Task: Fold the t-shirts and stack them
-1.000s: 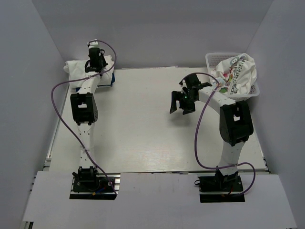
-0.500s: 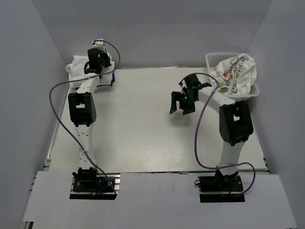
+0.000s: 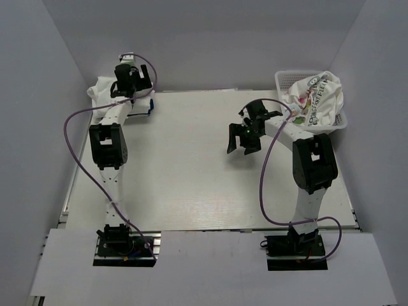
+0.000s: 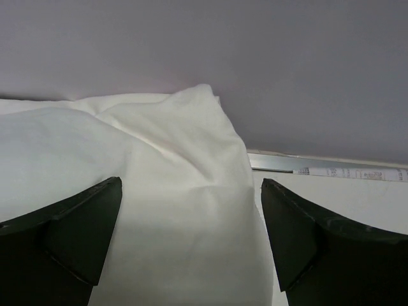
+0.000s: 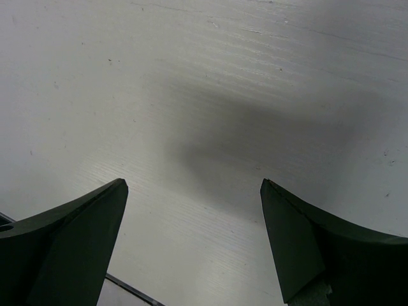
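Here, left jaws stand released over a crumpled white t-shirt (image 4: 83, 146) at the far left corner of the counter (image 3: 191, 178); right jaws, likewise released, hover right of centre.

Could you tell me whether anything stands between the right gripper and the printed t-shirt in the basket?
Nothing visible does. The open right gripper hovers over the table just left of the basket. The printed t-shirt is heaped above the basket's rim, so it is exposed from above.

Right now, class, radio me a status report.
Left gripper open at white shirt. Right gripper open, empty, over table. Printed shirt in basket. Nothing blocking.
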Controlling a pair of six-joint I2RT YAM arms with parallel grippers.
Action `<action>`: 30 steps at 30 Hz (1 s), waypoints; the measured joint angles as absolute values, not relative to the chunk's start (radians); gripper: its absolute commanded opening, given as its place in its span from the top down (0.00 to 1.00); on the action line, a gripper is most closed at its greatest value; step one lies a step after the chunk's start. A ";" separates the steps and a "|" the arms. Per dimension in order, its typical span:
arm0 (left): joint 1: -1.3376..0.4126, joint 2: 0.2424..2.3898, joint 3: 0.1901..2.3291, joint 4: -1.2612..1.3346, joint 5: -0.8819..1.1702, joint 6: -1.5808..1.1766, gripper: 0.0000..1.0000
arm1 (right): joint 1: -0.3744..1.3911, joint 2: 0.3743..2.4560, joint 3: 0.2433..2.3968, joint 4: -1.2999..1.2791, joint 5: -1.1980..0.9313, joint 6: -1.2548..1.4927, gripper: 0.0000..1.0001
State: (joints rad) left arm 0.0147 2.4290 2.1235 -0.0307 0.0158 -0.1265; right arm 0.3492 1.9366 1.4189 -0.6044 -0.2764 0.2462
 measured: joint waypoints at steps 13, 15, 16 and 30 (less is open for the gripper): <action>0.146 2.340 2.173 -0.083 -0.007 -0.206 0.00 | 0.349 1.936 1.398 -0.596 -0.295 0.246 0.10; 0.178 2.351 2.173 -0.089 0.021 -0.220 0.00 | 0.349 1.936 1.398 -0.597 -0.294 0.246 0.10; 0.189 2.358 2.173 -0.094 0.033 -0.224 0.00 | 0.349 1.937 1.398 -0.597 -0.294 0.246 0.10; 0.260 2.614 2.326 -0.136 0.115 -0.303 0.01 | 0.349 1.994 1.464 -0.606 -0.294 0.247 0.10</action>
